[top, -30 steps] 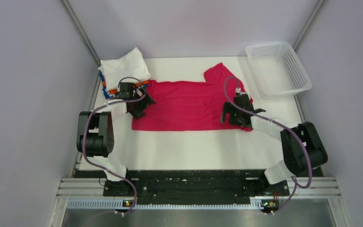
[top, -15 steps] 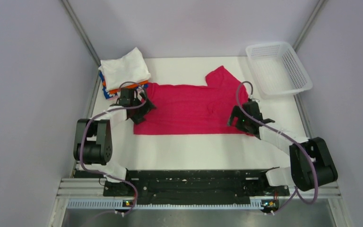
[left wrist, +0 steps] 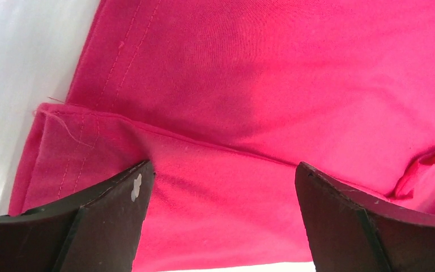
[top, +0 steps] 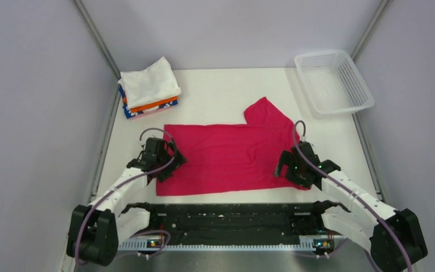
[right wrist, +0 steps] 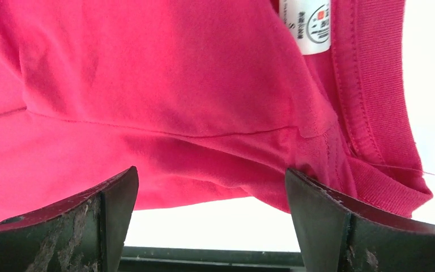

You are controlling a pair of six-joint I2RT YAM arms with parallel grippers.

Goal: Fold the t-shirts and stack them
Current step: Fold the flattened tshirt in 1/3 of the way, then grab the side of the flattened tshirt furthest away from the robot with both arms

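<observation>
The pink-red t-shirt (top: 226, 161) has slid toward us. A second ago it lay up beside the pile of folded t-shirts (top: 147, 86). Now it lies flat near the front edge of the table (top: 221, 90), well apart from the pile. Both arms have pulled back with it.

The left gripper (top: 170, 166) is at the shirt's left edge. The right gripper (top: 290, 173) is at its right edge, by the neck. Both have their fingers spread wide over the cloth and pinch nothing.

The pile is white on top, then orange and blue. It sits at the far left corner, and now we can see all of it. The white basket (top: 340, 102) is at the far right.

In the right wrist view we see a small white tag (right wrist: 311, 22) inside the neck. It has a red mark and a round stamp, but the writing is too small for us to read.
</observation>
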